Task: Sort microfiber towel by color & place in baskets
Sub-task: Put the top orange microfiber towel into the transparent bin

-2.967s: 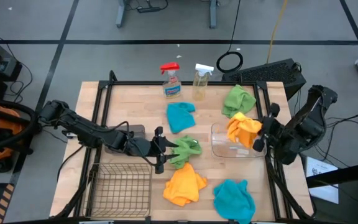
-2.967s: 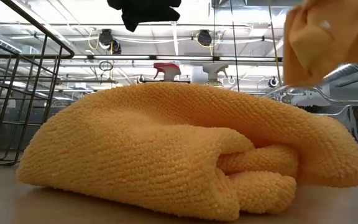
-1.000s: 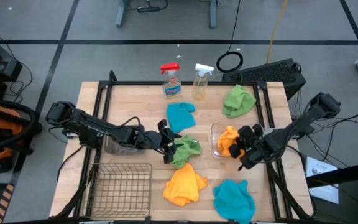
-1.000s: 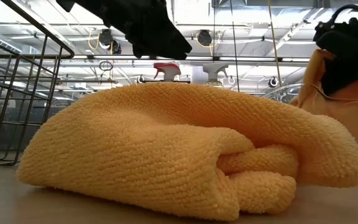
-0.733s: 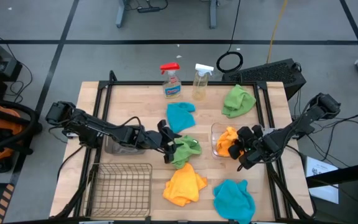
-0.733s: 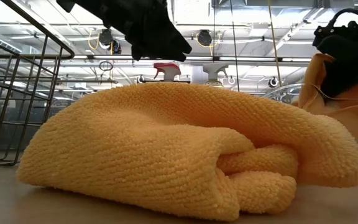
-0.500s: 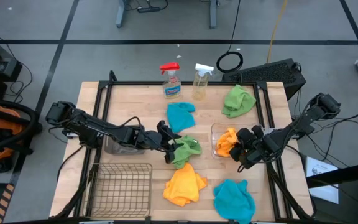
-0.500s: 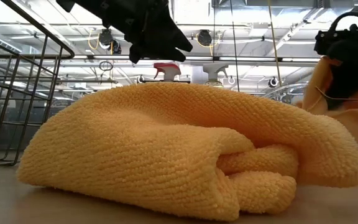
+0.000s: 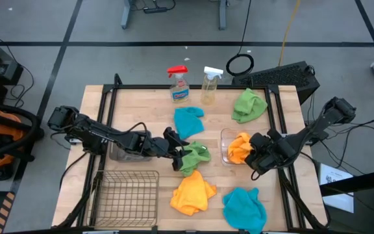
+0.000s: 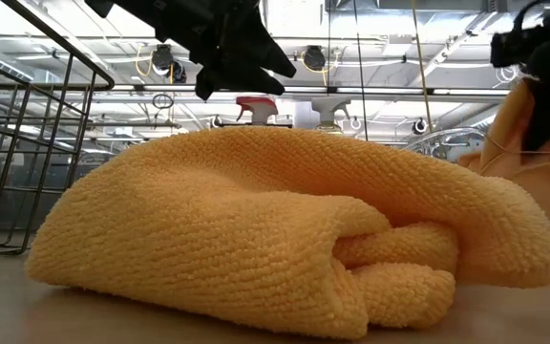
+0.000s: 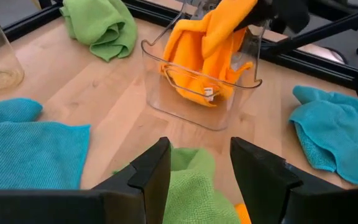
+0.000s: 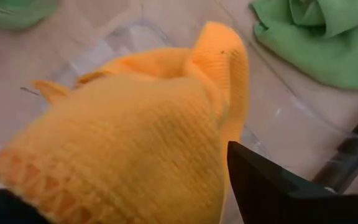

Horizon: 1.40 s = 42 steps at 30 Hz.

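Microfiber towels, six small crumpled cloths with a nubby looped weave, lie spread over a pale wooden table point(image 9: 141, 104). One yellow-orange towel point(image 9: 240, 147) is bunched inside the clear plastic tub point(image 9: 226, 156), a rounded see-through container at the table's right side, with a fold standing above its rim. The second yellow-orange towel point(image 9: 192, 192) lies in a soft heap near the front edge, filling the low view. A bright green towel point(image 9: 195, 157) sits at the table's middle, and another green towel point(image 9: 249, 105) lies at the far right corner. One teal-blue towel point(image 9: 188, 121) rests behind the middle; the other teal towel point(image 9: 244, 207) is at the front right. A smoky grey tub point(image 9: 130, 148) stands on the left, and a square wire-mesh basket point(image 9: 126, 197) sits at the front left corner. Two spray bottles point(image 9: 179, 84) stand at the back edge.

The left arm stretches low across the table from the left, its left gripper point(image 11: 199, 167) partly open, fingers straddling the middle green towel without closing on it. The right arm reaches in from the right, its right gripper point(image 9: 256, 155) at the clear tub beside the orange towel; its fingers are parted, not gripping the cloth.
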Each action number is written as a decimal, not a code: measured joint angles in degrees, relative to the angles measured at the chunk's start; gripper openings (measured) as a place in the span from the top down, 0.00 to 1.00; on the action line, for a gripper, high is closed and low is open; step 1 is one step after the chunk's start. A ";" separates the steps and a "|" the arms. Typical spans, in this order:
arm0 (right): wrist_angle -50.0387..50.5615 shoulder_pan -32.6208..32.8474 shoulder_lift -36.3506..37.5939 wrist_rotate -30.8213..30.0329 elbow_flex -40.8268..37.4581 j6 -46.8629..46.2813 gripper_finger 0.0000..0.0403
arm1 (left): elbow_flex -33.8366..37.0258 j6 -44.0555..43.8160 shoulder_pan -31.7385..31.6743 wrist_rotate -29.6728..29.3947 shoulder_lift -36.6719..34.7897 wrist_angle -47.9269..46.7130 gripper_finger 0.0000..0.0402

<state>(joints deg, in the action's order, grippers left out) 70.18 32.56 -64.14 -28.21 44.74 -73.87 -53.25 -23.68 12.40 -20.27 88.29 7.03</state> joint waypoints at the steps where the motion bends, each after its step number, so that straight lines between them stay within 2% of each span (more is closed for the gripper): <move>1: 0.23 0.00 0.00 0.00 0.90 0.94 0.61 | 0.00 0.00 0.00 0.00 0.00 0.00 0.57; 5: 1.82 0.00 0.00 1.52 4.24 3.63 0.61 | 0.00 0.49 0.00 -0.22 0.00 -0.09 0.57; 9: 4.01 -0.28 0.00 7.84 5.34 5.04 0.60 | 0.02 0.48 0.00 -0.15 0.00 -0.46 0.57; 16: 10.11 -2.28 0.00 16.09 5.34 5.51 0.48 | 0.02 0.51 0.14 0.61 0.00 -0.50 0.57; 21: 7.67 -2.29 0.00 27.53 5.34 7.43 0.41 | 0.02 2.26 1.01 1.55 0.00 -0.18 0.57; 24: 6.64 -1.69 0.00 31.39 6.36 5.66 0.40 | 0.02 4.28 1.67 1.64 0.00 -0.11 0.57; 29: 8.89 -0.83 0.00 31.30 12.26 1.72 0.43 | 0.02 4.94 2.58 1.58 0.00 -0.11 0.57; 32: 10.01 -0.96 0.00 25.52 17.22 2.84 0.46 | 0.02 5.29 2.86 0.85 0.00 0.16 0.57; 36: 5.58 -1.61 0.07 12.99 20.95 10.96 0.54 | 0.04 6.97 2.86 0.70 0.00 0.64 0.57; 39: -0.25 -3.33 -0.26 10.27 20.74 18.70 0.64 | 0.07 7.57 2.84 0.65 0.00 1.68 0.57; 42: -4.91 -6.48 -1.40 10.71 19.33 25.11 0.75 | 0.07 7.61 2.84 0.63 0.00 1.66 0.57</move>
<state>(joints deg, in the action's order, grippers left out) 65.27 26.07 -65.54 -17.50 64.07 -48.76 -53.19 -16.08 15.25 -19.64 88.29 8.69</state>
